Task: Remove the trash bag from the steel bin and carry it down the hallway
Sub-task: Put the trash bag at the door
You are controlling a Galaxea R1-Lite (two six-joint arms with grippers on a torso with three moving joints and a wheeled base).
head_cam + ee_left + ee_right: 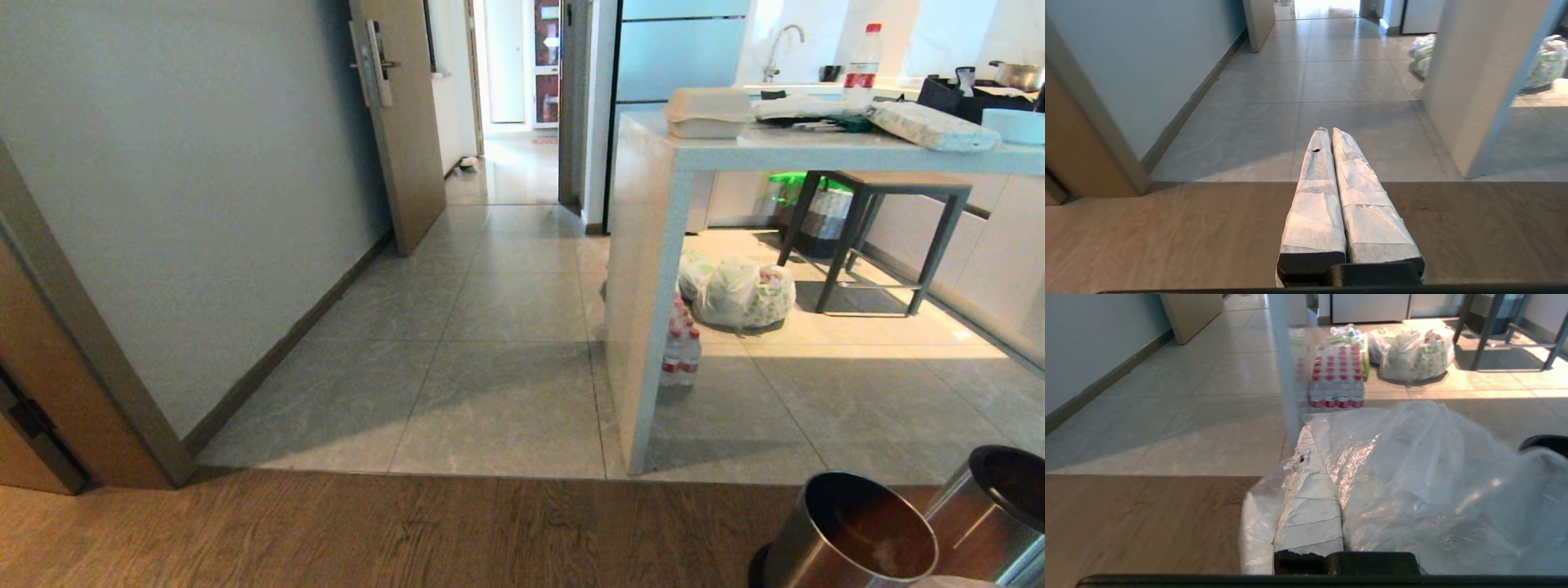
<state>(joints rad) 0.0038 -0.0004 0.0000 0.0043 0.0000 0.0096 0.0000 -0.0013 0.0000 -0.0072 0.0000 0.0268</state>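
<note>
My right gripper (1306, 457) is shut on the trash bag (1412, 477), a thin clear plastic film that bulges over the jaws and covers one finger; the other taped finger (1310, 506) shows. The steel bin (992, 506) with its black rim stands at the head view's lower right, and its rim (1543, 442) peeks past the bag in the right wrist view. A second steel cylinder (849, 531) stands beside it with nothing inside. My left gripper (1327, 131) is shut and holds nothing, hanging over the wooden floor. The hallway (514, 171) opens far ahead past the door.
A white counter (653, 286) stands ahead on the right, with a pack of water bottles (680, 351) and a white bag with green print (739, 294) behind its end panel. A stool (890, 229) sits under it. A grey wall (204, 204) and an open door (400, 122) line the left.
</note>
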